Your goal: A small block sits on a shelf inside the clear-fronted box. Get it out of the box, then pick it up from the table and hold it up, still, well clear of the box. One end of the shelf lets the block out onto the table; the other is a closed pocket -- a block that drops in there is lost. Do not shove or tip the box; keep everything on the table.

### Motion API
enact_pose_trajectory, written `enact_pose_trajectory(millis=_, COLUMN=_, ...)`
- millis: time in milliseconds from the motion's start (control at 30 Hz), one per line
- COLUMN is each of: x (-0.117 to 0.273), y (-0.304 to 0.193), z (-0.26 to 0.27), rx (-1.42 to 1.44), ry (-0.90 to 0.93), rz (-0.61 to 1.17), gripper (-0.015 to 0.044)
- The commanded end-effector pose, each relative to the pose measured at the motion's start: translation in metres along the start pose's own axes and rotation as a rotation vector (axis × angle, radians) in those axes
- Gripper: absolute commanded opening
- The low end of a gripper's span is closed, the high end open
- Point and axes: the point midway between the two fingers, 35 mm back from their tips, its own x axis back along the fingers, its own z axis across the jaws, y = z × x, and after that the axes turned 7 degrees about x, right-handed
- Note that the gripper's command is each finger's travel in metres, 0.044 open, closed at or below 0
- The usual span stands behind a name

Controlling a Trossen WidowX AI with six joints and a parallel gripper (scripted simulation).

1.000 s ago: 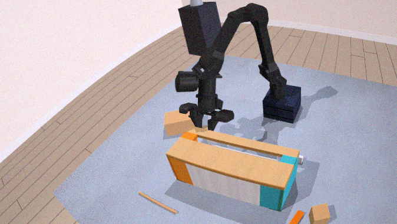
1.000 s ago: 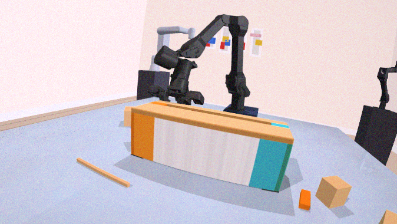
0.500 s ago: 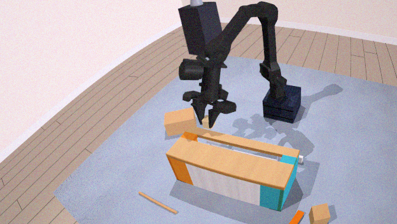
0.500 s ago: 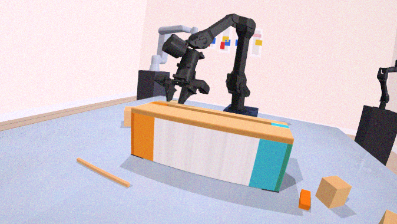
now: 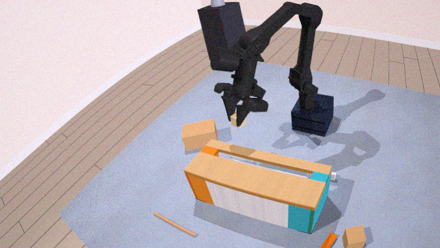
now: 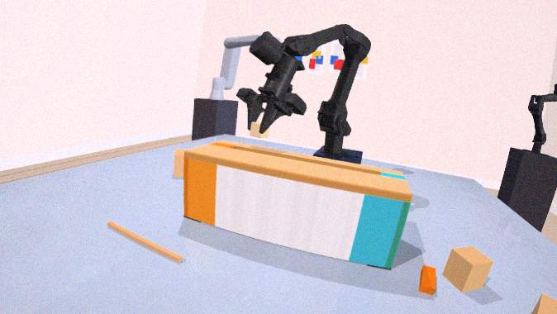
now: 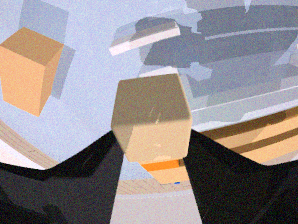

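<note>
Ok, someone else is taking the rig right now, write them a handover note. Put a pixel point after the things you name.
Gripper (image 5: 234, 121) (image 6: 256, 129) (image 7: 152, 132): shut on the small block (image 5: 243, 123) (image 6: 258, 133) (image 7: 152, 117), held up in the air.
Box (image 5: 254, 174) (image 6: 289, 167): upright on the table, behind the block in the wrist view's lower right.
Done: block out of the box and off the table.
Left: likely just hold it still, perhaps further from the box first.

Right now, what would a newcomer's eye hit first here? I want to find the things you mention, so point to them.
The long box (image 5: 254, 176) (image 6: 289, 173), orange at one end and teal at the other, across the middle of the mat. Then the black arm (image 5: 307, 49) (image 6: 345, 78) arching behind it, its claw (image 5: 234, 121) (image 6: 256, 129) (image 7: 152, 132) gripping a small tan block (image 5: 242, 124) (image 6: 257, 131) (image 7: 152, 107) in the air.
</note>
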Motion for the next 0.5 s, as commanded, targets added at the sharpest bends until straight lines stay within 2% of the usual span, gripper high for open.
enact_pose_trajectory(millis=0, x=0.015, y=0.007, z=-0.003, rx=-0.074, ry=0.034, rz=0.009, gripper=0.0000)
enact_pose_trajectory(millis=200, x=0.032, y=0.014, z=-0.005, rx=-0.157, ry=0.070, rz=0.028, gripper=0.0000)
enact_pose_trajectory(millis=467, x=0.033, y=0.015, z=-0.005, rx=-0.160, ry=0.071, rz=0.028, gripper=0.0000)
